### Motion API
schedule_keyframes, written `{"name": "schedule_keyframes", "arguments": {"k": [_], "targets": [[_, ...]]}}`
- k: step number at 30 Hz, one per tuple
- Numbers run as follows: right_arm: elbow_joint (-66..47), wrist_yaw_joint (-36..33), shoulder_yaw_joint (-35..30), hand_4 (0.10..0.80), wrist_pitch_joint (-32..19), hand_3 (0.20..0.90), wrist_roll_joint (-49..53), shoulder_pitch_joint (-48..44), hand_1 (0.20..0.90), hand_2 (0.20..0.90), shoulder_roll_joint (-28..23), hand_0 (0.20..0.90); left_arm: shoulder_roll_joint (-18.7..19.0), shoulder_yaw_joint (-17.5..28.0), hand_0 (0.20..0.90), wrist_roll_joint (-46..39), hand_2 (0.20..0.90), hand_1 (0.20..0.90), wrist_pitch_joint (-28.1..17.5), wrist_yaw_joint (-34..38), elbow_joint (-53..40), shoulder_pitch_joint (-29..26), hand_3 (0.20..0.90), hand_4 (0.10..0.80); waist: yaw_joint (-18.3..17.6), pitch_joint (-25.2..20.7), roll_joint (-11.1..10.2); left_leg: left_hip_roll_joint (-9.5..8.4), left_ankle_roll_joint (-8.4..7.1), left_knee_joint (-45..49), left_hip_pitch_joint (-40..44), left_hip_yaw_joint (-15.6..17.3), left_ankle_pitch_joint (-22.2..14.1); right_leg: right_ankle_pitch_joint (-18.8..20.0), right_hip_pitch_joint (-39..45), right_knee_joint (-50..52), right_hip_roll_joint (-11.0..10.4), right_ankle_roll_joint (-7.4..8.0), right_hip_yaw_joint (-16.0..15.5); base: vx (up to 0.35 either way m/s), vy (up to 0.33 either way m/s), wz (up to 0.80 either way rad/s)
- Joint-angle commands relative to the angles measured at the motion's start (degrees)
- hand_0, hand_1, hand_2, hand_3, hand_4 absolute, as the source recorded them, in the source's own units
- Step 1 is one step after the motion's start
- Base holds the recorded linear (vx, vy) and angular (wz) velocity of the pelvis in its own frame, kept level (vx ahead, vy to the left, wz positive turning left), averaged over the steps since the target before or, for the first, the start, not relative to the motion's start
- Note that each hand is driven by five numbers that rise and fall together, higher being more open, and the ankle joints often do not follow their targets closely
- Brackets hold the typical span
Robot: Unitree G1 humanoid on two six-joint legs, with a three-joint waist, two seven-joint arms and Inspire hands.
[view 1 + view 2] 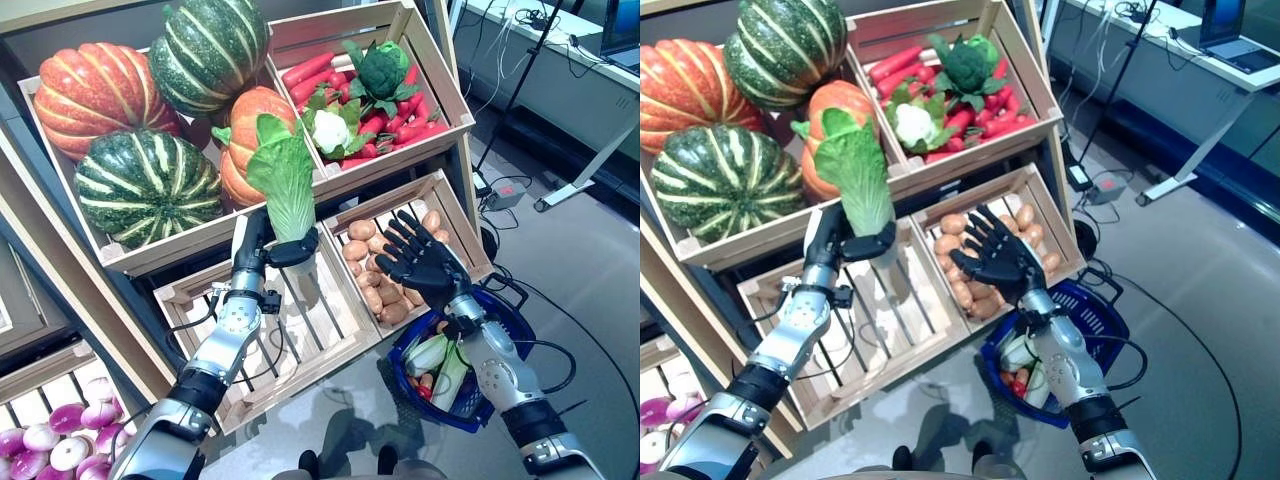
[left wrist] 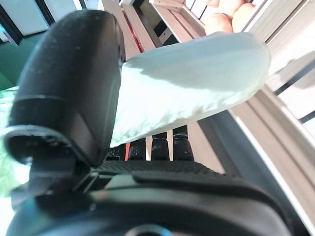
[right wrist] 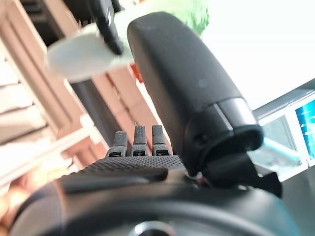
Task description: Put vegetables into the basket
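before wooden crates [image 1: 300, 330] of produce, a leafy cabbage [image 1: 285, 185] was held upright, clamped in the left hand [image 1: 262, 245], while the right hand [image 1: 425, 262] was spread open above the crate of potatoes.

No legible text, labels, numbers or signs anywhere in views.
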Motion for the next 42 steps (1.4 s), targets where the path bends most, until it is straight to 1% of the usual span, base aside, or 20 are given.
{"name": "schedule_keyframes", "arguments": {"k": [1,6,11,15,20,25,30,32,37,40,41,42], "targets": [[-3.75,2.79,0.25,0.800,-2.59,0.900,5.18,-3.17,0.900,0.900,1.27,0.900,-0.01,-1.10,0.300,9.82,0.300,0.300,-7.57,5.28,-3.85,-2.23,0.300,0.400,1.33,-7.56,-0.98,-1.16,-0.71,-0.32,-2.10,-0.45,1.67,4.75,-1.44,-0.45,-0.26,-1.96,1.92,-0.015,-0.034,0.07],[-3.96,1.22,2.00,0.800,-1.73,0.900,7.63,-5.05,0.900,0.900,2.44,0.900,0.52,-5.23,0.300,19.00,0.300,0.300,-6.31,8.55,-4.36,-3.24,0.300,0.400,2.16,-7.58,-1.53,-1.26,-0.52,-1.12,-1.84,-1.25,1.83,4.97,-0.93,-0.94,-0.15,-1.84,1.35,-0.005,-0.026,0.04],[-4.33,0.00,3.27,0.800,-1.58,0.900,8.79,-6.46,0.900,0.900,2.73,0.900,1.35,-8.60,0.300,26.89,0.300,0.300,-5.97,9.92,-4.45,-3.21,0.300,0.400,2.59,-7.53,-1.94,-1.20,-0.35,-1.23,-1.52,-0.94,1.74,5.05,-0.62,-0.88,-0.24,-1.72,0.88,0.000,0.000,0.00],[-4.89,-1.18,3.50,0.800,-2.00,0.900,9.62,-8.42,0.900,0.900,2.89,0.900,1.87,-11.15,0.300,29.82,0.300,0.300,-6.01,10.29,-3.41,-3.37,0.300,0.400,2.75,-7.34,-2.18,-1.25,-0.21,-1.32,-1.22,-0.99,1.64,4.90,-0.42,-0.60,-0.19,-1.67,0.75,0.000,0.000,0.00],[-4.97,-1.78,3.53,0.800,-2.00,0.900,10.63,-10.15,0.900,0.900,3.37,0.900,1.92,-13.08,0.300,30.79,0.300,0.300,-6.61,10.66,-2.16,-3.30,0.300,0.400,2.93,-7.38,-2.48,-1.26,-0.14,-1.37,-0.96,-0.95,1.48,4.78,-0.03,-0.76,-0.19,-1.65,0.68,0.000,0.000,0.00],[-4.86,-2.76,3.47,0.800,-3.06,0.900,12.42,-12.64,0.900,0.900,4.16,0.900,0.91,-15.58,0.300,31.69,0.300,0.300,-6.49,10.94,-0.82,-3.89,0.300,0.400,2.99,-7.44,-2.60,-1.25,-0.08,-1.47,-0.80,-1.06,1.47,4.72,0.21,-0.80,-0.14,-1.66,0.61,0.000,0.000,0.00],[-5.15,-3.12,2.81,0.800,-3.80,0.900,13.06,-13.94,0.900,0.900,4.83,0.900,0.50,-16.77,0.300,32.70,0.300,0.300,-6.97,10.23,-0.23,-4.03,0.300,0.400,3.05,-7.38,-2.60,-1.26,-0.05,-1.32,-0.90,-1.17,1.46,4.44,0.19,-0.45,-0.17,-1.70,0.62,0.000,0.000,0.00],[-4.96,-3.69,2.55,0.800,-4.42,0.900,13.18,-14.82,0.900,0.900,4.88,0.900,0.43,-17.69,0.300,34.32,0.300,0.300,-7.24,10.30,-0.19,-4.50,0.300,0.400,3.03,-7.31,-2.58,-1.25,-0.03,-1.28,-0.82,-1.23,1.40,4.29,0.30,-0.33,-0.21,-1.73,0.65,0.000,0.000,0.00],[-4.14,-4.92,2.09,0.800,-6.18,0.900,14.34,-16.94,0.900,0.900,5.28,0.900,-0.11,-19.63,0.300,34.72,0.300,0.300,-7.45,9.91,-0.79,-5.30,0.300,0.400,3.12,-7.48,-2.42,-1.28,-0.02,-1.34,-0.75,-1.43,1.28,4.14,0.46,-0.37,-0.24,-1.72,0.63,0.000,0.000,0.00],[-3.80,-4.16,1.32,0.800,-7.31,0.900,15.76,-17.63,0.900,0.900,5.62,0.900,-0.57,-20.70,0.300,34.37,0.300,0.300,-7.52,9.09,-0.95,-4.85,0.300,0.400,3.17,-7.51,-2.29,-1.28,-0.04,-1.33,-0.75,-1.54,1.22,4.05,0.48,-0.33,-0.26,-1.72,0.72,0.000,0.000,0.00],[-3.83,-4.09,1.27,0.745,-7.40,0.818,15.90,-17.70,0.818,0.818,5.66,0.818,-0.61,-20.85,0.300,34.25,0.300,0.300,-7.53,9.10,-0.90,-4.76,0.300,0.400,3.18,-7.51,-2.27,-1.28,-0.04,-1.34,-0.75,-1.56,1.21,4.04,0.47,-0.32,-0.26,-1.71,0.74,0.000,0.000,0.00],[-3.98,-4.03,1.21,0.400,-7.80,0.300,16.10,-17.89,0.300,0.300,5.87,0.300,-0.81,-21.14,0.300,34.03,0.300,0.300,-7.45,9.05,-0.86,-4.58,0.300,0.400,3.20,-7.50,-2.25,-1.26,-0.05,-1.33,-0.78,-1.62,1.17,4.00,0.46,-0.33,-0.27,-1.71,0.81,0.000,0.000,0.00]]}}
